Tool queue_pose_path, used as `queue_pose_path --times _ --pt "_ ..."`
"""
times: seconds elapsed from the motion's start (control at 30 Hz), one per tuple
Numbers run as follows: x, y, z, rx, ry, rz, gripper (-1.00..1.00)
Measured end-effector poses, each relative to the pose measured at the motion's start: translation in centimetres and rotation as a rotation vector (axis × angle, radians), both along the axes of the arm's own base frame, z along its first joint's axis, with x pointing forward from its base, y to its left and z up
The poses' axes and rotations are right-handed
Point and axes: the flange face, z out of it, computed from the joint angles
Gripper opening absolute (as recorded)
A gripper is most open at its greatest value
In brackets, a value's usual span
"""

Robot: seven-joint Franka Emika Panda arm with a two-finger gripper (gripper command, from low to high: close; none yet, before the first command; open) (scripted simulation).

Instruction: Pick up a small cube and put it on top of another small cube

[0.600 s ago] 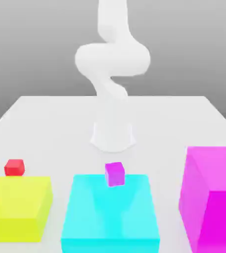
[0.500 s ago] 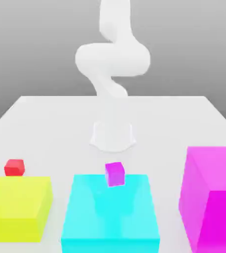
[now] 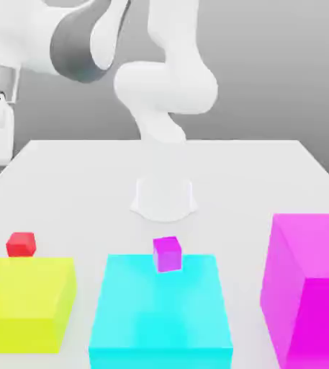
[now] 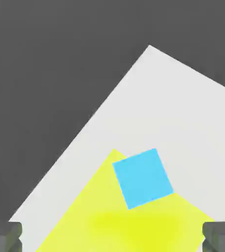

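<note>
While the arm [image 3: 88, 43] reaches toward the exterior view's left, the gripper [image 4: 112, 237] hangs above the yellow block [image 4: 134, 221] and blue cube [image 4: 143, 178], jaws spread wide, holding nothing. Red cube [image 3: 21, 243] sits on the table [image 3: 268, 173] just behind the yellow block. Magenta cube [image 3: 168, 254] rests on the cyan block [image 3: 160, 317].

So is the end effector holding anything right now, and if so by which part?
Nothing is held. The end effector is open with only air between its fingertips, and the tiny red cube sits untouched on the white table.
</note>
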Motion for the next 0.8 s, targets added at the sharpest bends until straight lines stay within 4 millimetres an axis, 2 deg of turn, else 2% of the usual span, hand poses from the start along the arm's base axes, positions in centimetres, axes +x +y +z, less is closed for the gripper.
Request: queue_pose_path --times 0.1,0.17,0.27,0.3,0.5,0.53,0.73,0.8 --pt "-4.0 -2.3 -5.1 0.065 0.048 -0.154 0.00" --pt "-7.5 -3.7 -8.4 0.111 0.076 -0.274 0.00" --pt "-12.5 -4.5 -12.9 0.182 0.115 -0.441 0.00" --pt "-13.0 -4.2 -14.2 0.197 0.125 -0.463 0.00" --pt "-13.6 -4.0 -20.3 0.210 0.136 -0.483 0.00" --pt "-13.6 -3.9 -21.0 0.211 0.136 -0.484 -1.00" --pt "-13.6 -3.9 -21.4 0.210 0.135 -0.484 -1.00" --pt "-13.6 -4.0 -20.5 0.211 0.135 -0.484 -1.00"
